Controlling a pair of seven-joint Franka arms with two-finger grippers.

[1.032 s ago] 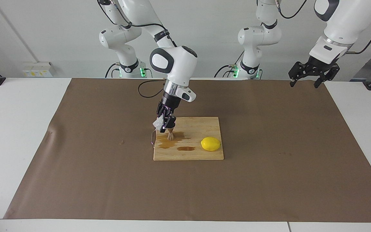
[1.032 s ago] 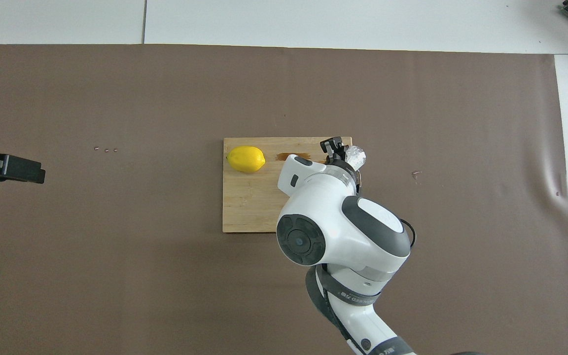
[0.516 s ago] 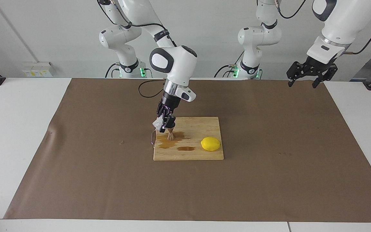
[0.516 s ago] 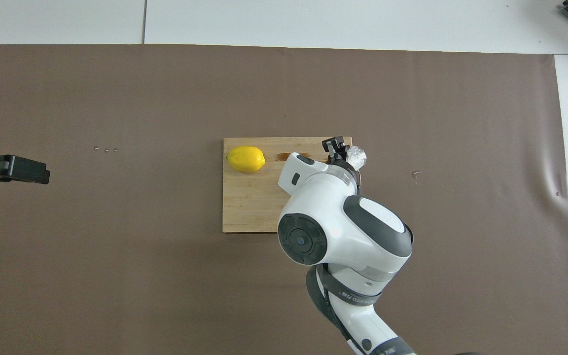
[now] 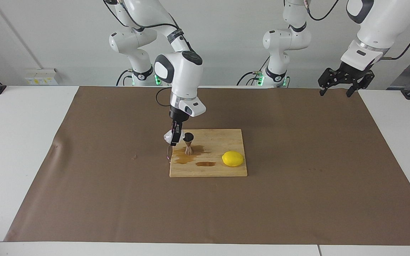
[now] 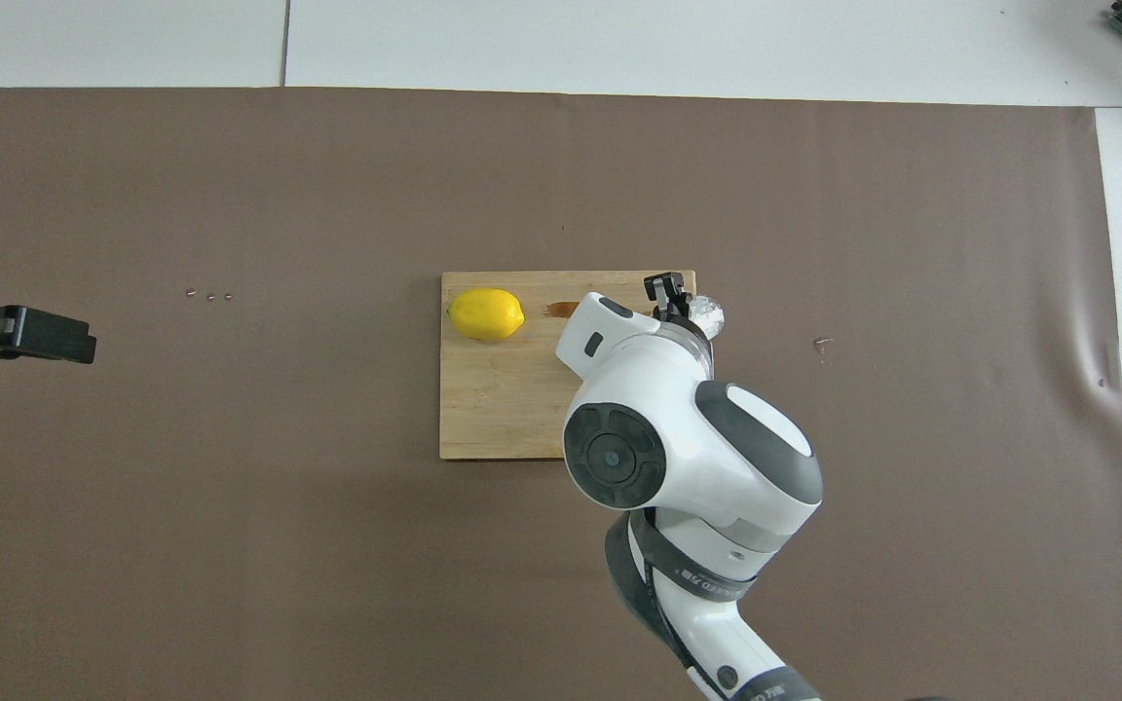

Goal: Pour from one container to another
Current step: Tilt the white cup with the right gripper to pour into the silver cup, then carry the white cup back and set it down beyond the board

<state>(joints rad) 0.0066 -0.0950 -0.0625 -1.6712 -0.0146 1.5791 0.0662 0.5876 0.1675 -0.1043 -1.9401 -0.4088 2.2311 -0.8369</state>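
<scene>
- Swinging upright since a second ago, the right gripper (image 5: 175,139) stays clamped on the tumbler (image 5: 168,137) beside the jigger (image 5: 189,138).
- Pouring looks finished; spill stains the board (image 5: 222,171).
- The left gripper (image 5: 336,85) waits, fingers apart.

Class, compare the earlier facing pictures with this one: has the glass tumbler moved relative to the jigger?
Yes. The tumbler, held by the right end effector, has swung off the jigger and now hangs beside it, toward the right arm's end of the cutting board.
</scene>
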